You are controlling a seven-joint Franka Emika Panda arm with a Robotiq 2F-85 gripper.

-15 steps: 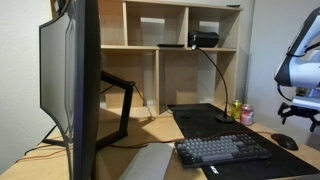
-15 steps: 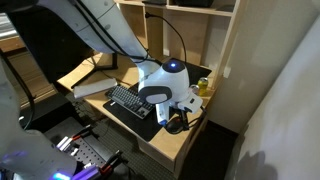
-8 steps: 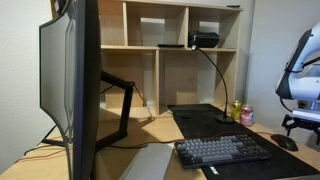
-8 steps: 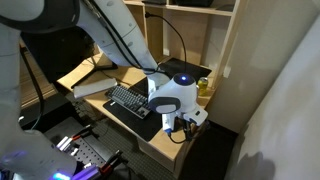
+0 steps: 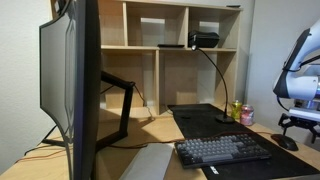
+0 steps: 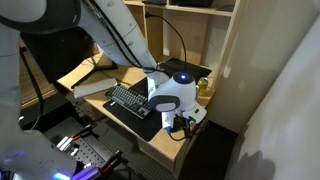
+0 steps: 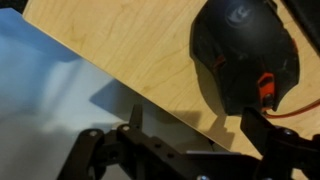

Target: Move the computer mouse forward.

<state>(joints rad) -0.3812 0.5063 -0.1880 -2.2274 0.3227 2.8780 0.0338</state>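
The computer mouse [image 7: 245,55] is black with an orange accent and lies on the wooden desk near its edge. It fills the upper right of the wrist view. In an exterior view it is a small dark oval [image 5: 286,142] to the right of the keyboard. My gripper [image 7: 198,128] is open and empty. Its right finger is just short of the mouse and its left finger is over the desk edge. In both exterior views the gripper [image 5: 298,122] [image 6: 181,124] hangs low over the desk corner. The arm hides the mouse in one of them.
A dark keyboard [image 5: 222,150] [image 6: 127,101] lies on a black mat [image 5: 200,118]. Drink cans [image 5: 241,112] stand behind the mouse near a desk lamp [image 5: 205,40]. A large monitor [image 5: 75,80] fills the near left. The desk edge [image 7: 110,75] drops off beside the mouse.
The arm came down towards the mouse and the desk corner between one second and half a second ago. Since then it has barely moved.
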